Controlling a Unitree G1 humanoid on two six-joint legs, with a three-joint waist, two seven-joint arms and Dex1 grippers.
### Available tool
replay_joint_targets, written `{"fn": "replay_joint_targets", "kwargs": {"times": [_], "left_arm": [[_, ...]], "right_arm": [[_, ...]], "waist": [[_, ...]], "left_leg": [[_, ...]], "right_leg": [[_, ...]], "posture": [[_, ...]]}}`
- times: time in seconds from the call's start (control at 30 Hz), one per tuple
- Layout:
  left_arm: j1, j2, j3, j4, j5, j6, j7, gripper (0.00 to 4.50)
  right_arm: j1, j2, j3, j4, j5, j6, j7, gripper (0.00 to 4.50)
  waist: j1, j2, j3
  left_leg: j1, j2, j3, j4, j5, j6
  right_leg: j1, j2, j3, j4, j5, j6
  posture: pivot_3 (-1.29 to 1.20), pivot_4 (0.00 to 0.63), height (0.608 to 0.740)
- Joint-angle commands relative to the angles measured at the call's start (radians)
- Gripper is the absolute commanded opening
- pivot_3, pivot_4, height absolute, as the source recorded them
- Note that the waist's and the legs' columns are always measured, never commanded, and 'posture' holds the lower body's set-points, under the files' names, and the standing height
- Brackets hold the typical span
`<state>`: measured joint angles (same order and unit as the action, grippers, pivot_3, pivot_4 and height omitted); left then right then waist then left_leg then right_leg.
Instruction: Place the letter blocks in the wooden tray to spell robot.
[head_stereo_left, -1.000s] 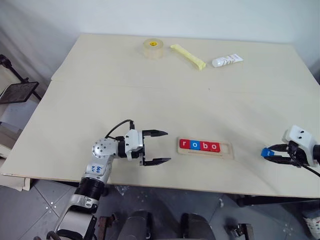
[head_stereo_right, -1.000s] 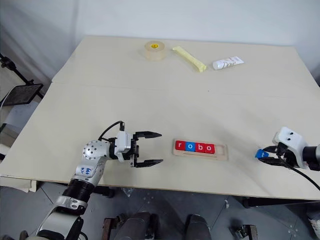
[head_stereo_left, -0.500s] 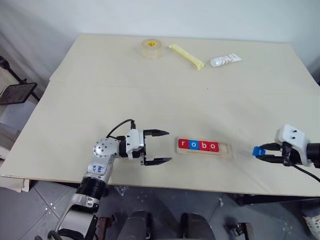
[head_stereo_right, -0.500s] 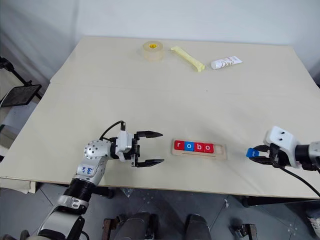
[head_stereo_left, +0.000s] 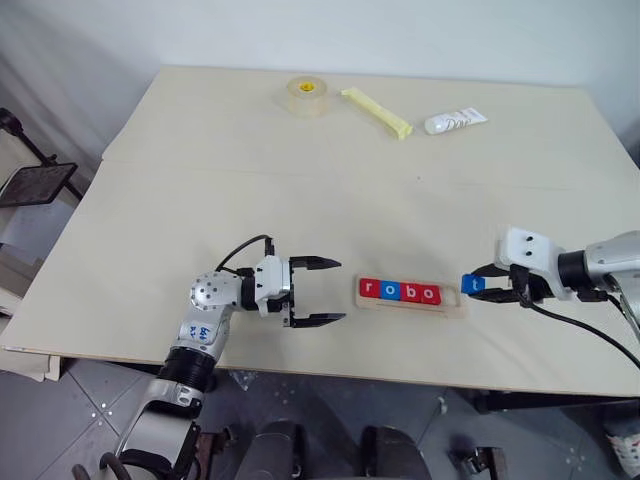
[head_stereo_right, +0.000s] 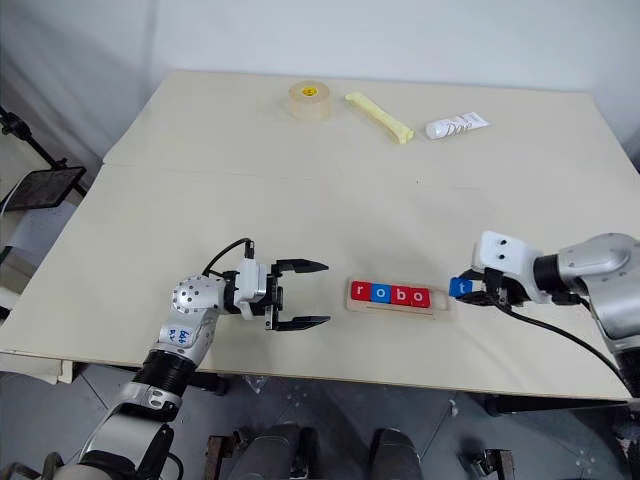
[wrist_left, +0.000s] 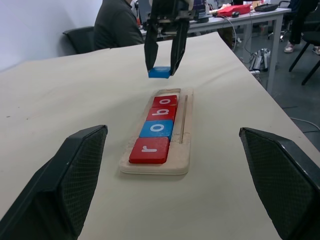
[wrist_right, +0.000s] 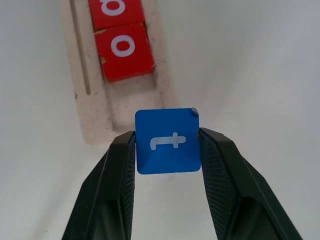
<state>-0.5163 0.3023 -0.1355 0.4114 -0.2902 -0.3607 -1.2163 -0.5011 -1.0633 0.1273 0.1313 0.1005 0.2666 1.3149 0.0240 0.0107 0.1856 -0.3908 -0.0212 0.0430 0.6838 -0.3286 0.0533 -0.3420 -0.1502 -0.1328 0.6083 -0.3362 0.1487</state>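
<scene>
Four letter blocks in tray, one held

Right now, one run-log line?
right gripper: holding blue t block near wooden tray | tray: r-o-b-o | left gripper: open

Three red square letter tiles and one blue, white-lettered, sit in the pale wooden tray; the blue t tile matches.

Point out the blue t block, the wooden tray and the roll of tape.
blue t block (wrist_right: 167, 141), right wrist view, on its lettered face.
wooden tray (head_stereo_left: 452, 300), left eye view, on the bare right end.
roll of tape (head_stereo_left: 305, 97), left eye view, on its top face.
</scene>
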Motion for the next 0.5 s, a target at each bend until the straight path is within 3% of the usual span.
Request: {"fn": "replay_joint_targets", "kwargs": {"times": [0.03, 0.5], "left_arm": [[0.018, 0.003, 0.006, -0.033, -0.006, -0.013, 0.003, 4.50], [0.046, 0.005, 0.005, -0.068, 0.000, -0.004, 0.037, 4.50]], "right_arm": [[-0.030, 0.010, 0.020, 0.004, -0.017, -0.016, 0.022, 1.45], [-0.071, 0.070, 0.073, 0.008, -0.034, -0.008, 0.060, 1.45]], "waist": [[-0.001, 0.000, 0.000], [0.000, 0.000, 0.000]], "left_leg": [[0.000, 0.000, 0.000, 0.000, 0.000, 0.000], [0.000, 0.000, 0.000, 0.000, 0.000, 0.000]], "right_leg": [[0.000, 0.000, 0.000, 0.000, 0.000, 0.000], [0.000, 0.000, 0.000, 0.001, 0.000, 0.000]], "posture": [[0.00, 0.150, 0.740], [0.00, 0.150, 0.740]]}}
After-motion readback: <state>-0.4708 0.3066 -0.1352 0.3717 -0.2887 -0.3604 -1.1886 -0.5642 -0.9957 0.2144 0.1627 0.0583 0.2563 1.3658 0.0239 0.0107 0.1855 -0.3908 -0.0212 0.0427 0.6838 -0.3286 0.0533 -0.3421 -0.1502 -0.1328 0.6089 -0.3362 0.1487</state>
